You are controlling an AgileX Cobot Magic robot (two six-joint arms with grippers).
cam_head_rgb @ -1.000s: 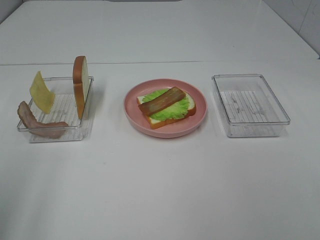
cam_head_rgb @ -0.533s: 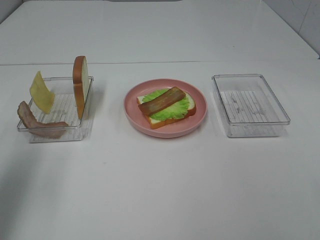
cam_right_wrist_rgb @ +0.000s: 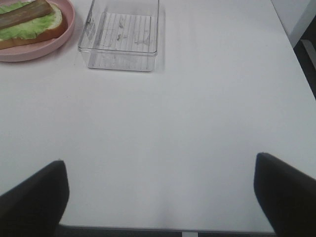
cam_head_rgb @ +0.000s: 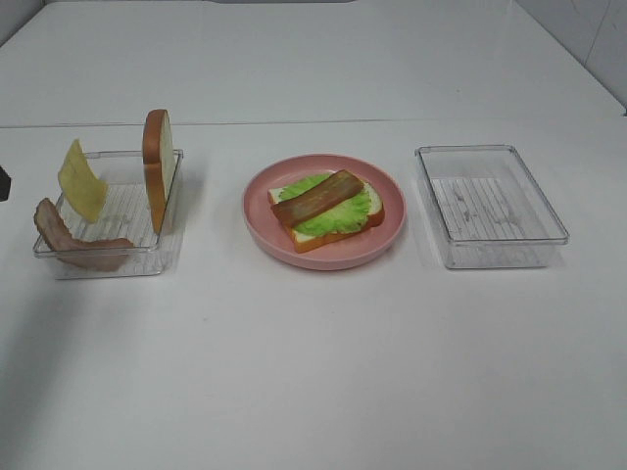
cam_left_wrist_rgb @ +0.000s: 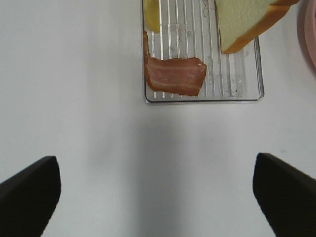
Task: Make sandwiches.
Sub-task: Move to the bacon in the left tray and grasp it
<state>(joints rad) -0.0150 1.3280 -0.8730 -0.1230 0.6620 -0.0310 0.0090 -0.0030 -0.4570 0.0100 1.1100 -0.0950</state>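
Observation:
On the pink plate [cam_head_rgb: 257, 217] lies a bread slice [cam_head_rgb: 370, 217] with a green lettuce leaf [cam_head_rgb: 338, 213] and a brown bacon strip [cam_head_rgb: 316, 197] on top; this stack also shows in the right wrist view [cam_right_wrist_rgb: 29, 19]. In the left clear tray [cam_head_rgb: 147, 266] a second bread slice [cam_head_rgb: 158, 181] stands on edge, a yellow cheese slice [cam_head_rgb: 81, 180] leans, and a second bacon strip [cam_head_rgb: 73, 245] lies. My left gripper [cam_left_wrist_rgb: 157, 197] is open and empty over bare table, short of that bacon [cam_left_wrist_rgb: 175, 75]. My right gripper [cam_right_wrist_rgb: 160, 197] is open and empty, far from the plate.
An empty clear tray [cam_head_rgb: 490, 206] stands right of the plate, also in the right wrist view [cam_right_wrist_rgb: 121, 42]. The white table [cam_head_rgb: 313, 372] is bare in front. A dark sliver of the left arm [cam_head_rgb: 3, 183] shows at the left edge. The table's right edge [cam_right_wrist_rgb: 291, 59] is near.
A dark bit of the left arm has come into the exterior view at the left edge, and its shadow has grown on the table's front left. The food has not moved.

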